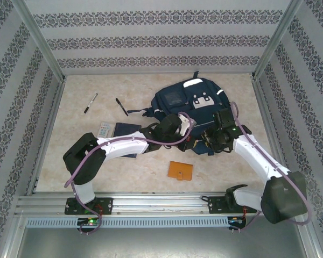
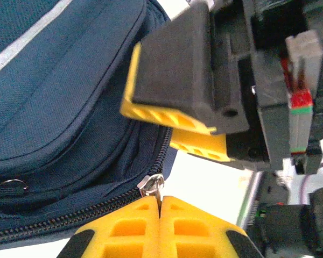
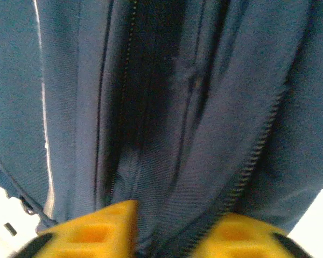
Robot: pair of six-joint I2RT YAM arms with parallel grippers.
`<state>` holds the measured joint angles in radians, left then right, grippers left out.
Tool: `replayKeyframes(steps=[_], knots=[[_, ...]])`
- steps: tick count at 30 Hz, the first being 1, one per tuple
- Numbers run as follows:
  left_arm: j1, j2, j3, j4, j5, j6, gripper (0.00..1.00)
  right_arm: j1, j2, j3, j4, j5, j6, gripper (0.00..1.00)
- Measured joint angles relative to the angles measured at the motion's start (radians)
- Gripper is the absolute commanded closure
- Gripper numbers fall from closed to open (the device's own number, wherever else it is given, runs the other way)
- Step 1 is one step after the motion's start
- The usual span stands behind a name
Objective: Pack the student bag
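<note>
Two wrist cams, unlike top: left tool (image 2: 159,202) clenched on zip pull (image 2: 151,185), right tool (image 3: 173,228) nipping student bag (image 3: 215,97) fabric.

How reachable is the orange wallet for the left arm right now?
Likely yes, after letting go: the left hand is shut on the zipper pull of the student bag. The orange wallet lies uncovered on the table near that arm.

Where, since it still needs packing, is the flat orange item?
In the top view, the flat orange item lies on the table near its centre, just on the near side of the student bag.
</note>
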<state>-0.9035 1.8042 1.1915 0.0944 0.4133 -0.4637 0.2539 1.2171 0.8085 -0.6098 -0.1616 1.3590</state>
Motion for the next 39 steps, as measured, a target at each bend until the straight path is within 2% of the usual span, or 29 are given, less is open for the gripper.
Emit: replayKeyframes(steps=[1, 6, 9, 12, 15, 18, 20, 23, 24, 29, 39], knots=[[0.001, -0.003, -0.009, -0.002, -0.014, 0.023, 1.00, 0.003, 0.004, 0.000, -0.008, -0.002, -0.005, 1.00], [0.016, -0.054, -0.034, -0.048, -0.092, 0.134, 1.00, 0.006, -0.021, 0.000, -0.009, 0.010, -0.036, 1.00], [0.069, -0.121, -0.082, -0.064, -0.172, 0.170, 1.00, 0.005, -0.063, 0.001, -0.016, 0.031, -0.071, 1.00], [0.216, -0.154, -0.133, -0.061, -0.234, 0.182, 1.00, -0.003, -0.088, 0.001, -0.034, 0.050, -0.092, 1.00], [0.372, -0.090, -0.134, -0.056, -0.278, 0.209, 1.00, -0.002, -0.091, 0.001, -0.039, 0.053, -0.095, 1.00], [0.439, 0.005, -0.120, -0.056, -0.278, 0.253, 0.99, 0.014, -0.091, 0.001, -0.038, 0.060, -0.094, 1.00], [0.437, 0.037, -0.116, -0.058, -0.191, 0.275, 0.79, 0.025, -0.090, 0.001, -0.038, 0.062, -0.091, 1.00], [0.389, 0.016, -0.111, -0.053, -0.041, 0.278, 0.58, 0.026, -0.090, 0.001, -0.037, 0.061, -0.083, 1.00], [0.365, -0.003, -0.113, -0.048, -0.003, 0.277, 0.55, 0.026, -0.090, 0.001, -0.037, 0.061, -0.083, 1.00], [0.222, -0.145, -0.208, 0.108, 0.203, 0.259, 0.53, 0.026, -0.083, 0.013, -0.040, 0.060, -0.089, 1.00], [0.170, -0.010, -0.192, 0.138, 0.243, 0.258, 0.48, 0.045, -0.066, 0.023, -0.041, 0.053, -0.091, 1.00]])
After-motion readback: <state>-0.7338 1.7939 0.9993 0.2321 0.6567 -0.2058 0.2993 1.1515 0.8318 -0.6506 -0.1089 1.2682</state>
